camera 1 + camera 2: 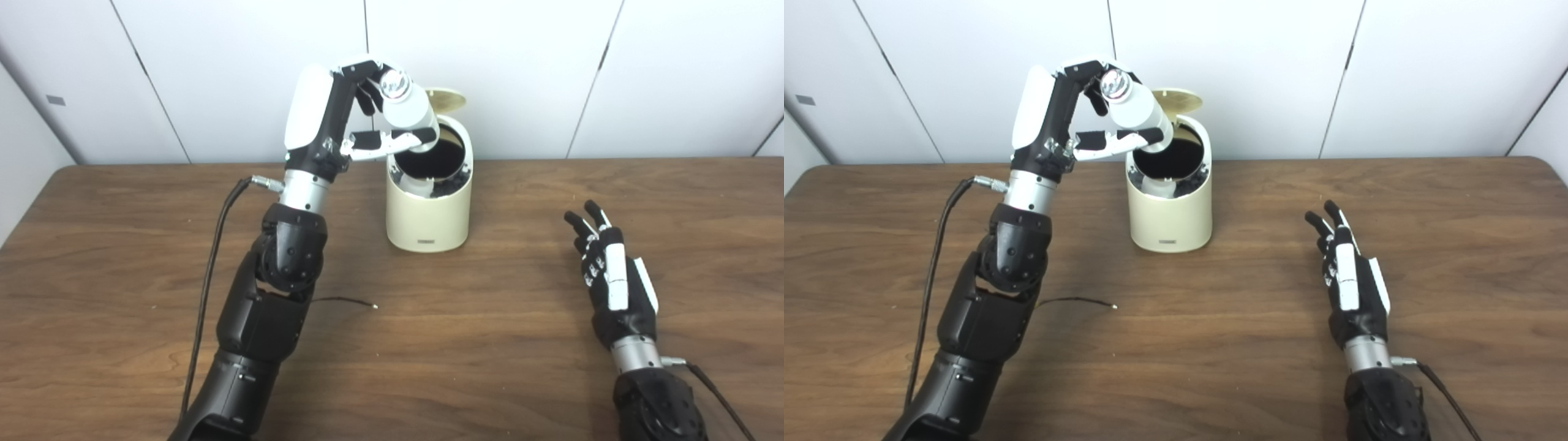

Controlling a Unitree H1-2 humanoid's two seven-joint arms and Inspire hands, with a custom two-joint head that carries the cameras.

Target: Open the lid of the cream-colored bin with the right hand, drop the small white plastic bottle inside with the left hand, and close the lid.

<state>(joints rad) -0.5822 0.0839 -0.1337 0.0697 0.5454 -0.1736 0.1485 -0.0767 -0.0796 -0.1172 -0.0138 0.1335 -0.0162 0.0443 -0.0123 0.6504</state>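
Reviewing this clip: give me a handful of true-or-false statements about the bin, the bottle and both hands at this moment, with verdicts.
1. The bin's lid is open. True.
2. The white bottle lies on the table. False: the left hand holds it tilted over the cream bin.
3. The right hand grips the lid. False: it is over the table, to the right of the bin, fingers apart, holding nothing.
4. The bottle's lower end points at the bin's opening. True.
5. The bin lies tipped on its side. False: it stands upright.
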